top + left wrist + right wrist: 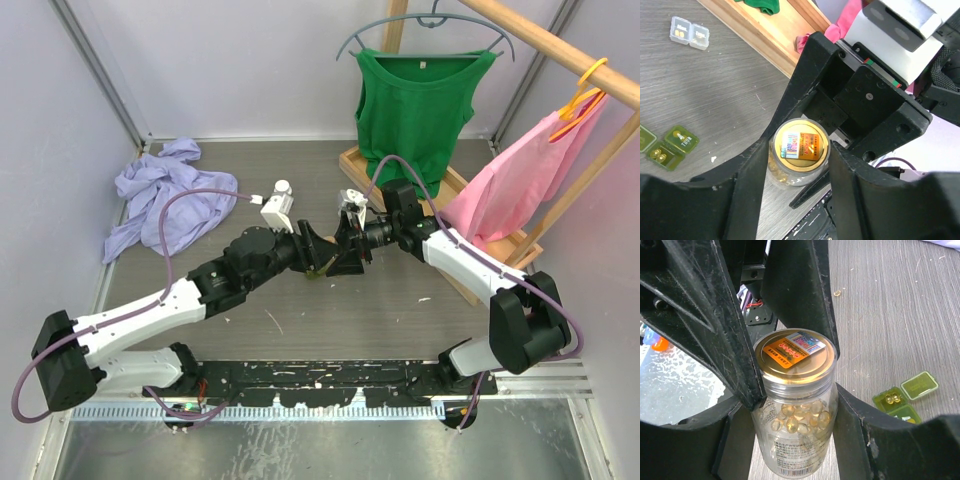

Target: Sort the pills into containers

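A clear pill bottle (797, 440) with a gold lid (795, 352) holds several yellow capsules and is held in my right gripper above the table. My right gripper (795, 407) is shut on the bottle's body. My left gripper (800, 152) is closing around the lid (801, 145). In the top view the two grippers (312, 250) (342, 250) meet at mid-table. The olive green case (667, 147) lies open with yellow capsules in one compartment; it also shows in the right wrist view (905, 397). The clear case (689, 32) lies closed farther back.
A wooden clothes rack base (400, 185) stands at the back right with a green tank top (420, 100) and a pink garment (525, 170). A crumpled lilac cloth (165, 195) lies at the back left. One loose capsule (837, 292) lies on the table.
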`<state>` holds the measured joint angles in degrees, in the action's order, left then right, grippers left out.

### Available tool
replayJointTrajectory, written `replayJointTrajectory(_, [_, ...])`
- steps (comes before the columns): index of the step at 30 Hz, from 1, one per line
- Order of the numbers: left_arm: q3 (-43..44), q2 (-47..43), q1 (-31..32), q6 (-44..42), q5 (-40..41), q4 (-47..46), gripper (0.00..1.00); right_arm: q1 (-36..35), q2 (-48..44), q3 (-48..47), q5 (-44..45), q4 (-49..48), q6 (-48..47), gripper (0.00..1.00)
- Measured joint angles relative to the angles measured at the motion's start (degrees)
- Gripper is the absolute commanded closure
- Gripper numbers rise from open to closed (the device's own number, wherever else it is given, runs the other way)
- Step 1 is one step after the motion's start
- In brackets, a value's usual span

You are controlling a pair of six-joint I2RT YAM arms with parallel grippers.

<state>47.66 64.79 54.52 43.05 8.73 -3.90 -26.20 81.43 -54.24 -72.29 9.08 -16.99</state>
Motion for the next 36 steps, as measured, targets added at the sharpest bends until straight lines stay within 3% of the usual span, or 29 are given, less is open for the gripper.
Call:
replayJointTrajectory(7, [0.3,0.3,0.2,-2.0,-0.6,-0.4,0.90,0.1,0.0,0.0,0.7,0.9,0.9,0.99])
replayJointTrajectory(15, [-4.5,-0.7,-1.7,-7.5,-7.2,-8.6,1.00,0.0,0.0,0.0,1.3,0.8,0.2,0.99])
replayJointTrajectory(21, [-7.5,-0.9,-5.7,-10.6,-17.4,-15.0,1.00,0.1,0.0,0.0,0.9,0.8,0.1,0.97])
replayJointTrajectory(25, [-7.6,-0.8,-6.3,-11.4,-19.1,-15.3,1.00,0.2,0.0,0.0,0.2,0.8,0.1,0.54])
replayJointTrajectory(29, [-8.3,-1.0,-6.3,-11.9,-19.0,-16.2,1.00,0.2,0.0,0.0,0.2,0.8,-0.1,0.28])
replayJointTrajectory(32, [-9.7,-2.3,-6.0,-12.8,-19.3,-16.5,1.00,0.0,0.0,0.0,-0.3,0.7,-0.2,0.16])
replayJointTrajectory(36, [-12.0,-4.4,-5.5,-14.1,-18.7,-15.9,1.00,0.0,0.0,0.0,-0.2,0.4,-0.2,0.11])
